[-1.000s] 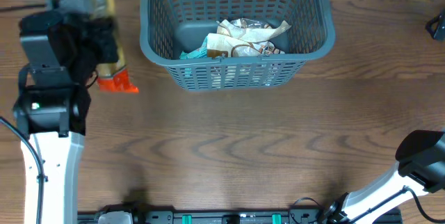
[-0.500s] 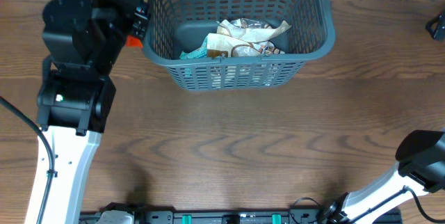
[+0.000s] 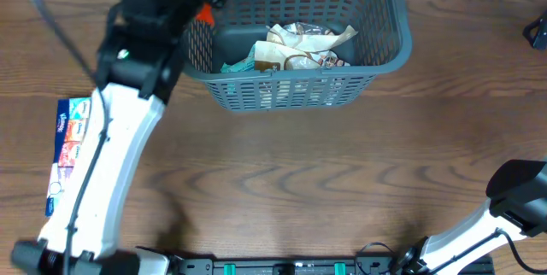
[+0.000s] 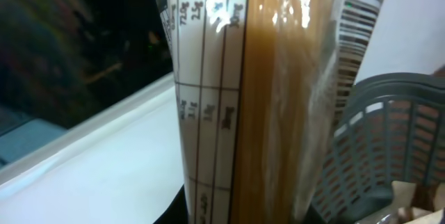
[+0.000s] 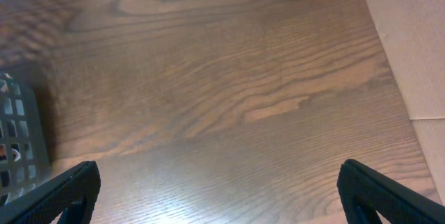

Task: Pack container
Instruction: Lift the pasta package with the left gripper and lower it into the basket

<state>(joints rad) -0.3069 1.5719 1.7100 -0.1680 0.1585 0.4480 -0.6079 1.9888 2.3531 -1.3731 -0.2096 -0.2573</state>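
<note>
left jaws grip pasta packet (image 4: 264,113) at container (image 3: 295,91) rim; right jaws gape; tissues (image 3: 70,143) nearby

- Overhead: I am looking straight down from a fixed mount, far back, taking in the whole wooden table (image 3: 299,181), with the container (image 3: 395,53) against the top edge.
- Left wrist: I am peering at very close range along a spaghetti packet (image 4: 264,99) filling the frame, with the container's rim at lower right.
- Right wrist: I am looking down on bare tabletop, with the right gripper (image 5: 222,200) spread across both bottom corners.
- Shared: I am seeing the container in all three views.
</note>
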